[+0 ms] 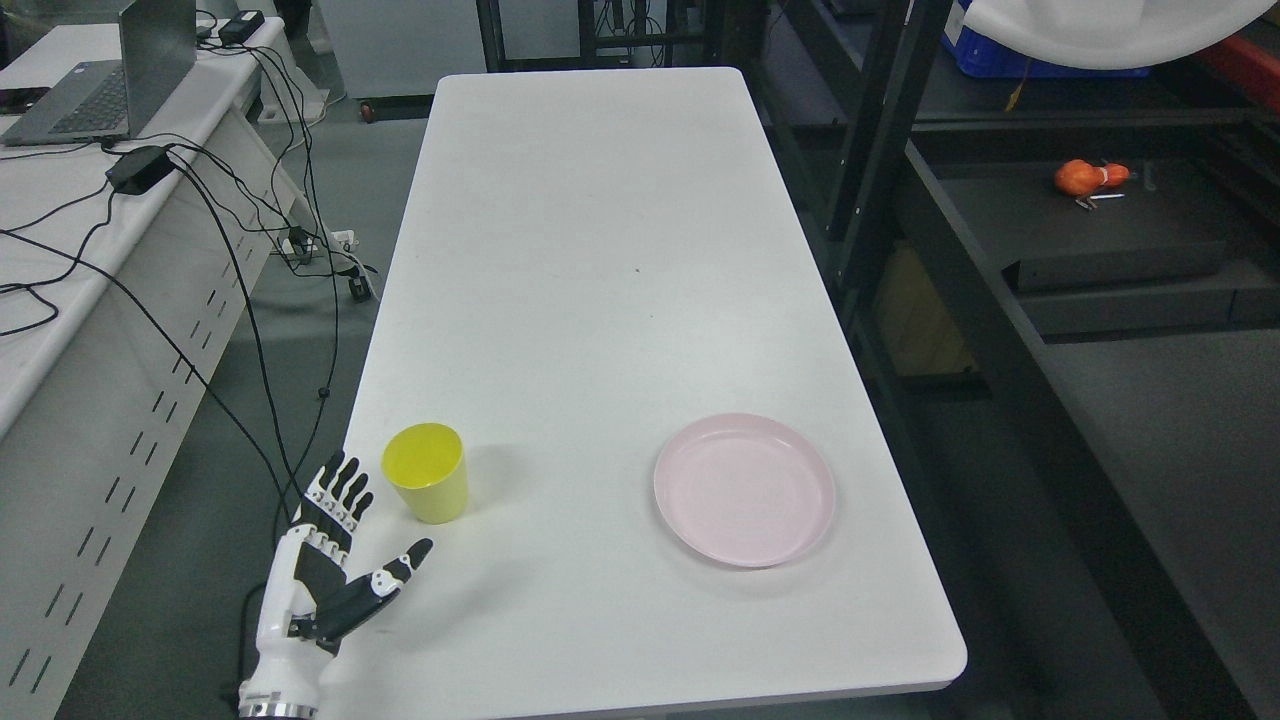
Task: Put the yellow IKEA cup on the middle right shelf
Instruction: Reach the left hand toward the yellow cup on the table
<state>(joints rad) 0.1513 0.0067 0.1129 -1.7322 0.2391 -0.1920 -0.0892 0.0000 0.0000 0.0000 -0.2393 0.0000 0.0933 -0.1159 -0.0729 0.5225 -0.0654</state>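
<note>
The white-and-black robot left hand [325, 560] hovers at the near left corner of the long white bench [600, 250], fingers spread, thumb angled out, holding nothing. Just ahead of its fingertips, apart from them, stands the yellow plastic cup [427, 472], upright and open-mouthed, close to the bench's left edge. That edge is the first risk: a grasp that arrives off-centre, or a thumb that strikes the cup's wall before the fingers close, would likely tip so light a cup or push it over the side. A pale pink round plastic plate [745, 488] lies well to the right of the cup, out of the way for now.

Beyond the bench's right side stands the dark metal shelf rack [1090, 230], with a small orange object [1085, 177] on one level; which level counts as the middle right one is hard to judge from this angle. Carrying the cup across with the left arm means a long reach past the rack's black uprights, where a knock could loosen the grip.
</note>
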